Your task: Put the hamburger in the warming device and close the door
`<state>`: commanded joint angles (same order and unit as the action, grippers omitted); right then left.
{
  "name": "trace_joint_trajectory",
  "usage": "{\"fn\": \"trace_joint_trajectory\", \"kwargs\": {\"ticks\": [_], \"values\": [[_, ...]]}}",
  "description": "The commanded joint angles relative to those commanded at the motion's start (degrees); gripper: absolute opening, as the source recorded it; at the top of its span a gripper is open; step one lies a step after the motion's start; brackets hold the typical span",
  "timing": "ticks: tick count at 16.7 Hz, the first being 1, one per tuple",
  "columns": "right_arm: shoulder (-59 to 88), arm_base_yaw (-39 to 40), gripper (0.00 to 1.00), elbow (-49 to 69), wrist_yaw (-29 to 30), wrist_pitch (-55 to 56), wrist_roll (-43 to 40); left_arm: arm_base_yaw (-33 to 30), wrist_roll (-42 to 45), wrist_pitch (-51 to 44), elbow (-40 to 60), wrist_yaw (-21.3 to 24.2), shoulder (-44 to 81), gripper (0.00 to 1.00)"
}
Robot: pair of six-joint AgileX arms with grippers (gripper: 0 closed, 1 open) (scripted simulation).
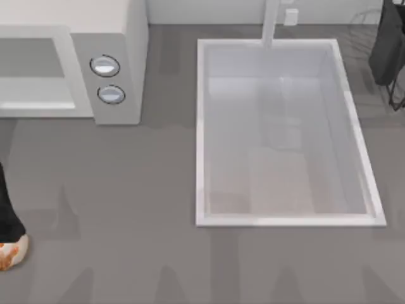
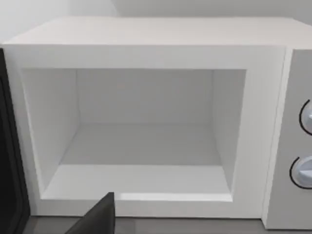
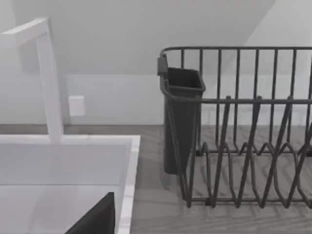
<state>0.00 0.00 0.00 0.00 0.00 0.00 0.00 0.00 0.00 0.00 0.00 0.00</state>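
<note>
Hamburger [image 1: 11, 254] at table's left edge under left arm, gripper state can't tell; microwave [image 2: 146, 53] cavity open w/ 2 knobs.

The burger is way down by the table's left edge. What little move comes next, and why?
Probably the left arm should move over the burger to grasp it for the microwave. The burger sits at the table's near left edge beside that dark arm, and the left wrist view shows the cavity open and bare.
</note>
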Motion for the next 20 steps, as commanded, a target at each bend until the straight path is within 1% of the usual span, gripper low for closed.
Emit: {"fn": "trace_joint_trajectory", "kwargs": {"ticks": [4, 8, 10, 15, 20], "values": [[0.00, 0.00, 1.00, 0.00, 0.00, 0.00, 0.00, 0.04, -0.17, -1.53, 1.63, 0.08, 1.92, 1.00], [0.00, 0.00, 1.00, 0.00, 0.00, 0.00, 0.00, 0.59, -0.99, -9.30, 9.63, 0.12, 12.89, 1.00], [0.00, 0.00, 1.00, 0.00, 0.00, 0.00, 0.00, 1.05, -1.52, -14.91, 15.09, 0.06, 21.94, 1.00], [0.00, 0.00, 1.00, 0.00, 0.00, 0.00, 0.00, 2.20, -2.90, -30.95, 29.86, -0.03, 50.18, 1.00], [0.00, 0.00, 1.00, 0.00, 0.00, 0.00, 0.00, 3.11, -4.17, -45.36, 43.16, 0.01, 73.02, 1.00]]}}
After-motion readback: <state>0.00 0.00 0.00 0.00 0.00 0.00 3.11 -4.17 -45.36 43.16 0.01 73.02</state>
